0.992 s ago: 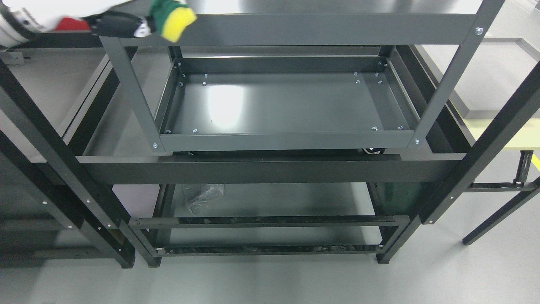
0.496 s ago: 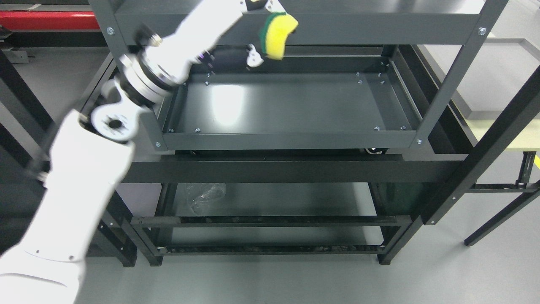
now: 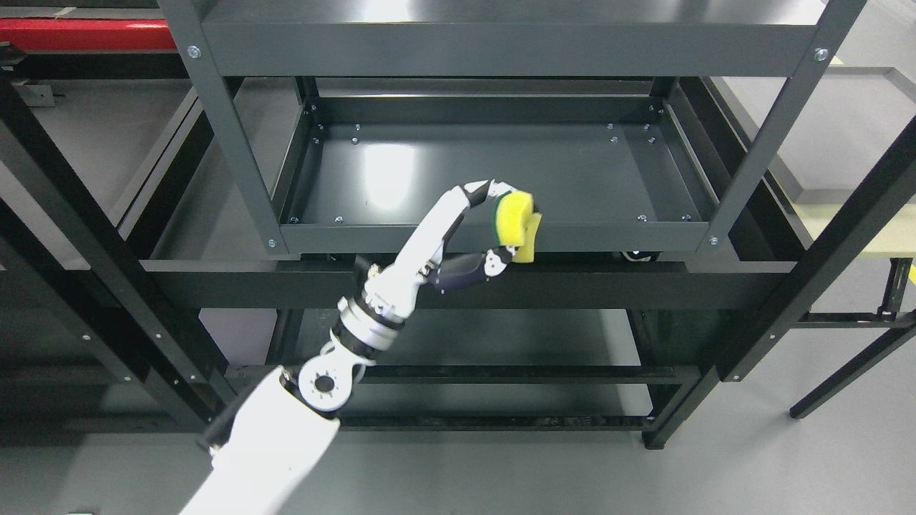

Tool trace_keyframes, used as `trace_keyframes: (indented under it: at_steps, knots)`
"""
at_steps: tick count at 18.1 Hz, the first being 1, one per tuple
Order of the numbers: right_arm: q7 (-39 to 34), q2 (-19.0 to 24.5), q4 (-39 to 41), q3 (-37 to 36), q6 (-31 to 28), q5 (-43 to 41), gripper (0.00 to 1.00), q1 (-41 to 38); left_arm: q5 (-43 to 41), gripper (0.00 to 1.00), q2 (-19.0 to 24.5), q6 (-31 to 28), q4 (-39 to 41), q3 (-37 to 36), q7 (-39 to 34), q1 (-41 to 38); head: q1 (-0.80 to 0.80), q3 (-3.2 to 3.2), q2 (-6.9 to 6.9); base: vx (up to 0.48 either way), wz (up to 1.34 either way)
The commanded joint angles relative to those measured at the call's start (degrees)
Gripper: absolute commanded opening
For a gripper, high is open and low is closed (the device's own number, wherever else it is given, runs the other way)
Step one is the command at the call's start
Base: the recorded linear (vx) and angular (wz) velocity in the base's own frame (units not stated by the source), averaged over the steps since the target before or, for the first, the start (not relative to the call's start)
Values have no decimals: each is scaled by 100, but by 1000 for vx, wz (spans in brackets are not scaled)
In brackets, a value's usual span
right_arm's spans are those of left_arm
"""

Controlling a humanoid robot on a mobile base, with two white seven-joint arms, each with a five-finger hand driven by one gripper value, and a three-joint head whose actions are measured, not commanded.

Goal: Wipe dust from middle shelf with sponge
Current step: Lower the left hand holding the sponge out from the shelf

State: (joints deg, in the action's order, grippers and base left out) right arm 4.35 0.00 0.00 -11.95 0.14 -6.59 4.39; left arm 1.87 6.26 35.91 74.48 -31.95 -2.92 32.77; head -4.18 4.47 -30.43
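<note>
Down it drops: the left robot hand, fingers pinched around the sponge, has swung from the top rail to the middle shelf front lip. No contact yet, so wiping looks imminent.

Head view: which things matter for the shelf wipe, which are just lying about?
Job:
- left hand, gripping the sponge
- sponge, yellow and green
- middle shelf, grey tray

Lying about:
- plastic bag, lower shelf
- red bar, top left
- side table, right
</note>
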Motion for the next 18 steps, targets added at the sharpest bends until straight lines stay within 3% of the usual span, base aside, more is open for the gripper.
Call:
trace_keyframes:
  at_steps: [1, 8, 15, 18]
  knots:
    - [-21, -100, 100, 0, -419, 0, 100, 1, 208, 0, -526, -31, -48, 1387, -323, -895, 0, 0, 0, -11, 33]
    - [-21, -100, 100, 0, -419, 0, 100, 1, 164, 0, -526, -329, 66, 3570, -332, -912, 0, 0, 0, -30, 151]
    - [-21, -100, 100, 0, -419, 0, 100, 1, 173, 0, -526, -576, 347, 3616, -323, -1606, 0, 0, 0, -12, 64]
    - [-21, -100, 100, 0, -419, 0, 100, 1, 217, 0, -526, -812, 1162, 3380, -323, -2045, 0, 0, 0, 5, -23]
